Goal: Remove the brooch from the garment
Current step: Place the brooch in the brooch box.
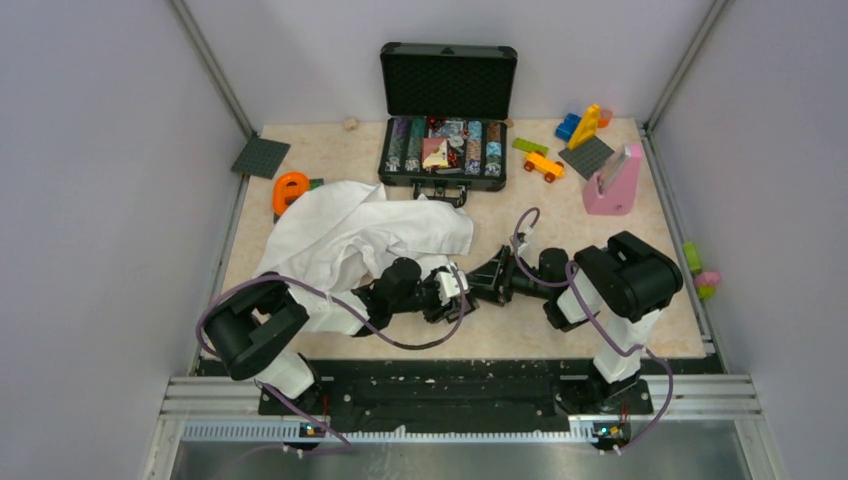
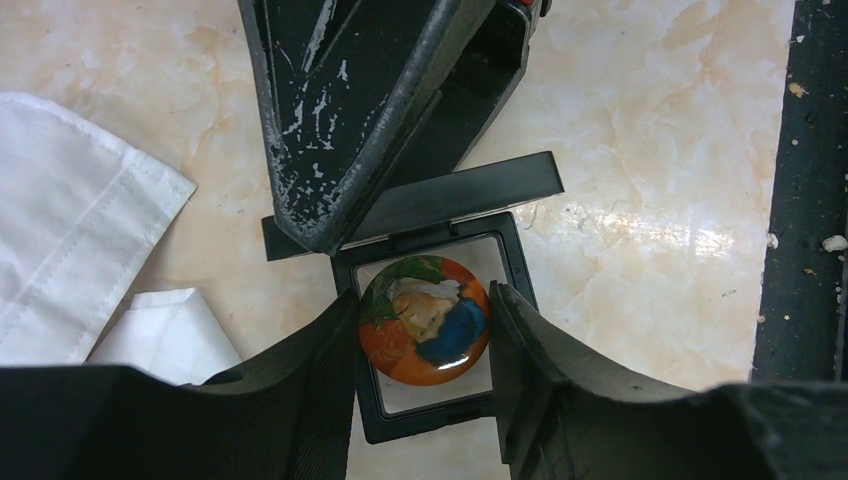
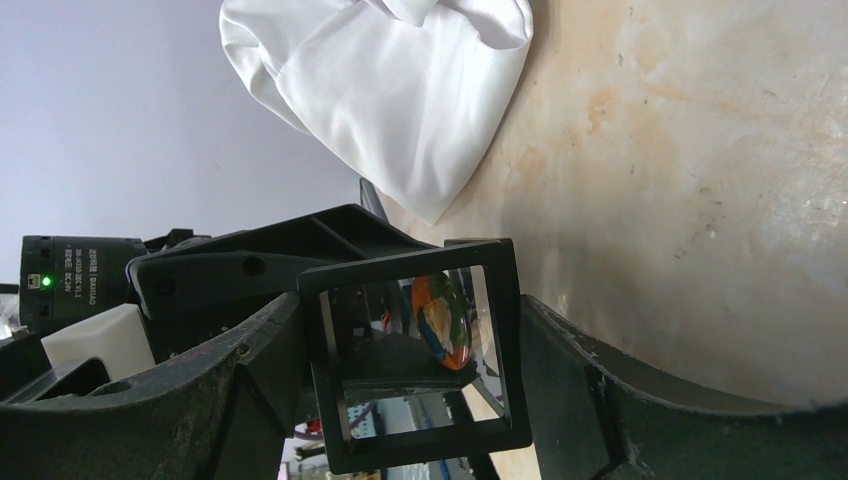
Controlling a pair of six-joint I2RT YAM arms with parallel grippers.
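Note:
The brooch (image 2: 425,325) is a round glossy ornament in orange, green, blue and pale tones. My left gripper (image 2: 424,300) is shut on it, one finger on each side of its rim. Right behind the brooch, touching or just under it, is a black square frame (image 2: 440,200) with a clear window. My right gripper (image 3: 410,305) is shut on that frame (image 3: 400,268), and the brooch (image 3: 443,320) shows through its window. Both grippers meet near the table's front middle (image 1: 458,285). The garment, a crumpled white shirt (image 1: 350,240), lies to their left, apart from the brooch.
An open black case (image 1: 445,150) full of small items stands at the back. Toy blocks (image 1: 585,125), a toy car (image 1: 543,165) and a pink holder (image 1: 613,185) sit at the back right. An orange object (image 1: 290,190) and a grey plate (image 1: 261,157) lie at the back left.

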